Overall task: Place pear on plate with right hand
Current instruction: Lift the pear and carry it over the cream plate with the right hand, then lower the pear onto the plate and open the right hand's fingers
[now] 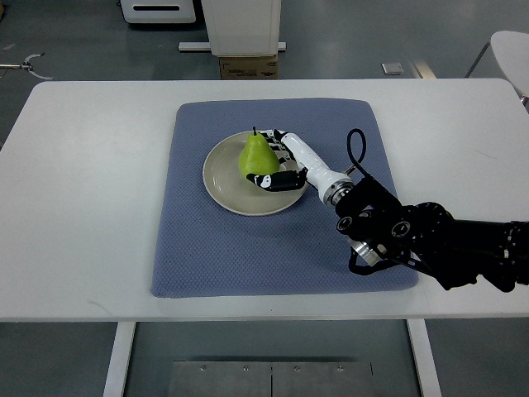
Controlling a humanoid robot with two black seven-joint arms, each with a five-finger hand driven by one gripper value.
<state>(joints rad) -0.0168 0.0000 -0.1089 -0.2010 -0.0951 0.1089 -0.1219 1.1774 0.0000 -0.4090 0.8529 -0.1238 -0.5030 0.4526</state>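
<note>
Lab-like room: white table (pixel 74 207), grey floor (pixel 74 45), white equipment base (pixel 241 29).

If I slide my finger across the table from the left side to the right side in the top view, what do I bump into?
Bare white table → blue mat → plate → green pear → right hand, its fingers around the pear → black arm.

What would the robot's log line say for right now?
right hand: shut on pear | pear: upright over plate | plate: on blue mat | left hand: not in view
</note>
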